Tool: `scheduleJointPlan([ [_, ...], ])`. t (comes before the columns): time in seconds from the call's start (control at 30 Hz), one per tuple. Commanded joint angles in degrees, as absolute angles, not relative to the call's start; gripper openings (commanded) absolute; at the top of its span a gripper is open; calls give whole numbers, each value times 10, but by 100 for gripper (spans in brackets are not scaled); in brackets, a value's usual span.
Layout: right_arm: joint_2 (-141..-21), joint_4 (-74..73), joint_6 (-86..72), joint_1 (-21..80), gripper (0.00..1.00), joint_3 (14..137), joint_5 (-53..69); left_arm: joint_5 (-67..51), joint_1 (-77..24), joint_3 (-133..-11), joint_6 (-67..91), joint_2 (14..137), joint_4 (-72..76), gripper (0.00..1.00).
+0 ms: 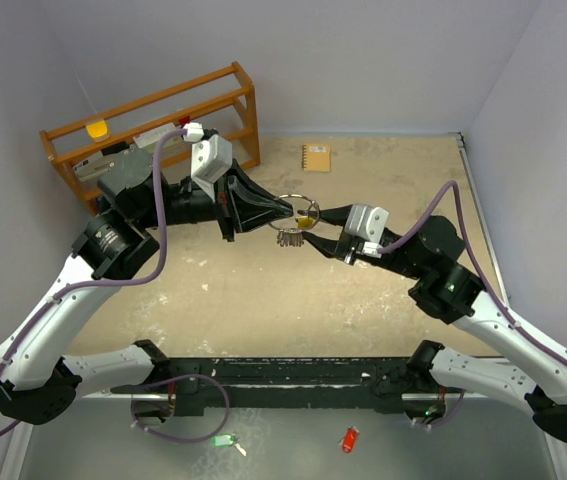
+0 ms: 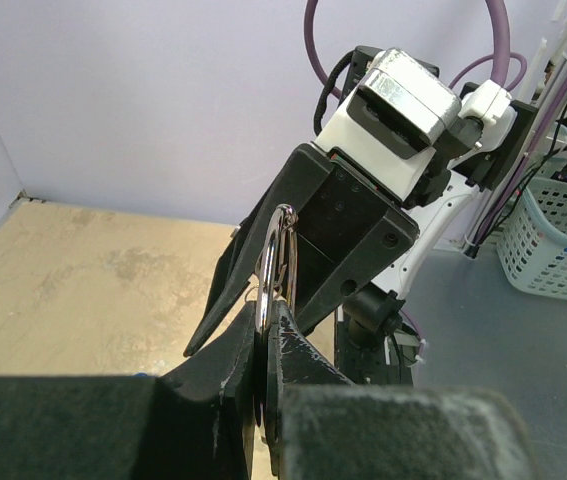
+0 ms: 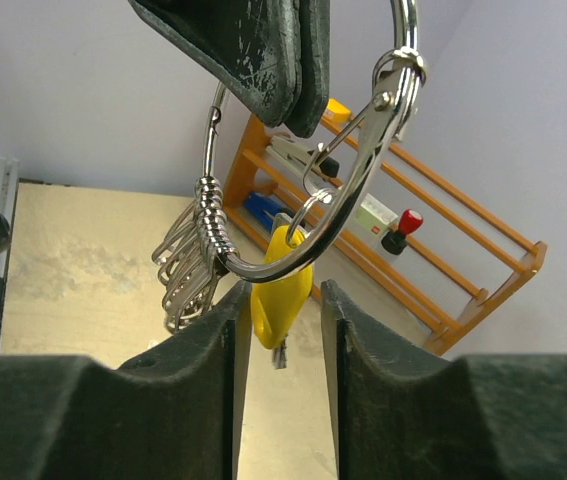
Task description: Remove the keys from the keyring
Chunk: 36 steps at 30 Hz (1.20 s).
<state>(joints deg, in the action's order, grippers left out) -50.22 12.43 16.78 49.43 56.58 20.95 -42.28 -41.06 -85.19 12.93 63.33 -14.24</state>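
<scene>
The left hand (image 2: 266, 340) is clenched on the keyring (image 3: 368, 160), which is held in the air above the middle of the worktop (image 1: 263, 300). The right hand (image 3: 278, 320) is seen released, with the yellow-headed key (image 3: 281, 290) hanging between its fingers. The silver keys (image 3: 188, 270) are bunched low on the ring. The ring is judged stiff, springy and slippery, and best gripped on a bare stretch. Its opening cannot be made out, and no blue or white key is seen.

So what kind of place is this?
Probably a robot lab workbench: two robot arms bolted at a walled-in table, a wooden rack of odds and ends, cables and a plastic basket.
</scene>
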Motion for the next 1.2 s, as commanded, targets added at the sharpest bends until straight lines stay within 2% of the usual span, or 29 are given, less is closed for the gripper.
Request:
scheduleJointPlan([
  [0.0, -495, 159, 172, 492, 38, 594, 198, -429, -414, -861, 145, 621, -99, 0],
  [0.7, -490, 189, 170, 492, 38, 605, 199, -428, -414, -829, 169, 623, -60, 0],
  [0.87, -485, 183, 171, 492, 26, 601, 197, -424, -414, -828, 171, 623, -57, 0],
  [0.9, -485, 181, 171, 492, 22, 602, 197, -421, -413, -828, 169, 623, -58, 0],
  [1.0, -482, 176, 176, 492, 0, 604, 191, -406, -414, -828, 164, 624, -67, 0],
  [1.17, -479, 147, 201, 492, 0, 617, 129, -263, -414, -821, 138, 614, -116, 0],
])
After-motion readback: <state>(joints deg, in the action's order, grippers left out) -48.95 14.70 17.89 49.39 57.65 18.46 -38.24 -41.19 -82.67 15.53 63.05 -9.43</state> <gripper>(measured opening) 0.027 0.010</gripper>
